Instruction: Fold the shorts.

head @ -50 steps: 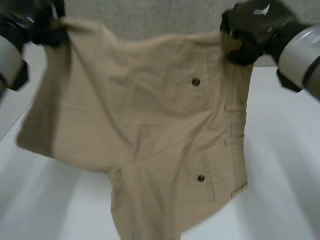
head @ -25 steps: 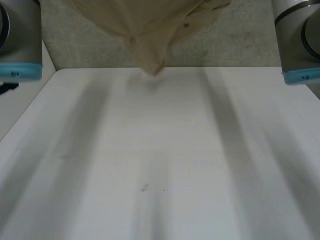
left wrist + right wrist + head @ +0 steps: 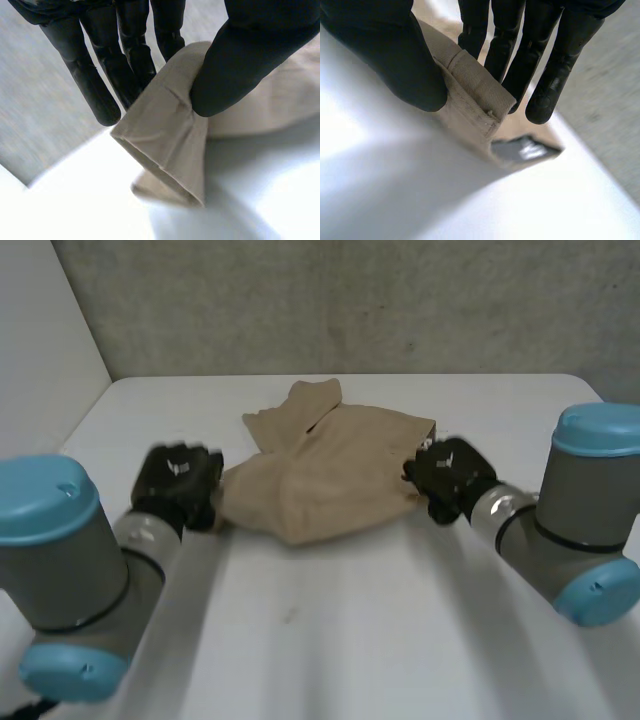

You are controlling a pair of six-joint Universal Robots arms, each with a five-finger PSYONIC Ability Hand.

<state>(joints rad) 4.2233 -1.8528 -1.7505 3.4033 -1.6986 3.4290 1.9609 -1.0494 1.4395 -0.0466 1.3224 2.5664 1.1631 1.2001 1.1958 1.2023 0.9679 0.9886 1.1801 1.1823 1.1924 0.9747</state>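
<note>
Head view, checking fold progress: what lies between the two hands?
In the head view, the tan shorts span the table from left hand to right hand, each pinching an end.

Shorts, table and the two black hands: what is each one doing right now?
shorts: being lowered onto the table, pinched at two opposite sides.
left hand: shut on the shorts, thumb and fingers pinching a hemmed edge.
right hand: shut on the shorts, thumb and fingers pinching a thick seamed edge.
table: white, with the shorts being lowered onto it.
</note>
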